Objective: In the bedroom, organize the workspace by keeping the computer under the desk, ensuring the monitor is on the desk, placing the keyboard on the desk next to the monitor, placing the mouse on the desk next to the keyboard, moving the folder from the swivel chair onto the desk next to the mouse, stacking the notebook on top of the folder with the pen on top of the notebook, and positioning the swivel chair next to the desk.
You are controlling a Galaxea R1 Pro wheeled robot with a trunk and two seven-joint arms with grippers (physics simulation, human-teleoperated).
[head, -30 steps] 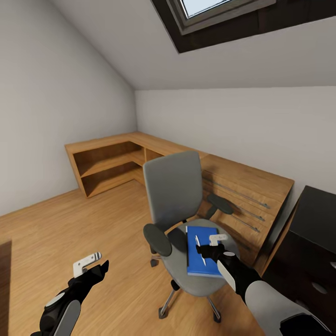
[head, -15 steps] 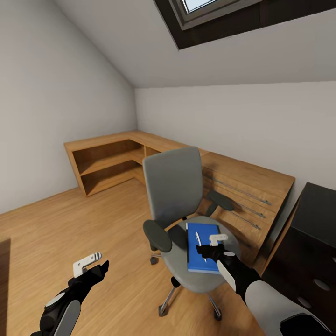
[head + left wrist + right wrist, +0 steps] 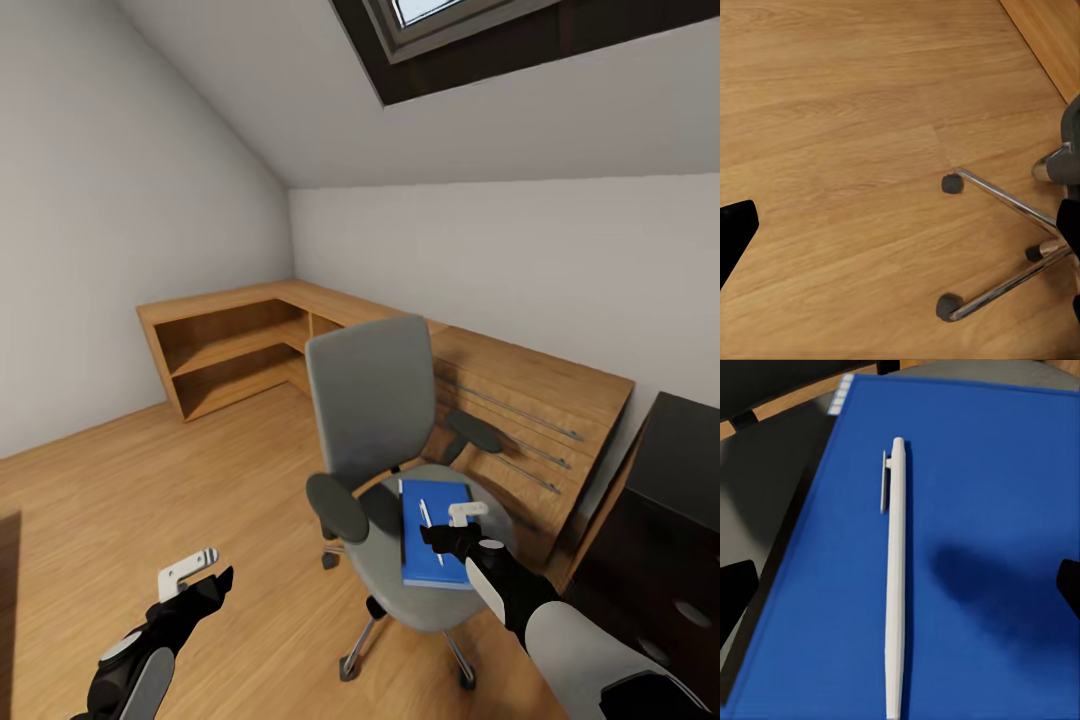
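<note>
Here pen lies lengthwise on folder (clip end toward chair back).

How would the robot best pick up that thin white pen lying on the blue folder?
From straight above, fingers closing across the middle of the pen. It lies flat on the folder, long and thin, so only its narrow width fits between the right gripper fingers.

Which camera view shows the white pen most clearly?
The right wrist view: the pen lies full length on the blue folder, with its clip visible. The head view shows the pen as a thin white line beside the right gripper.
</note>
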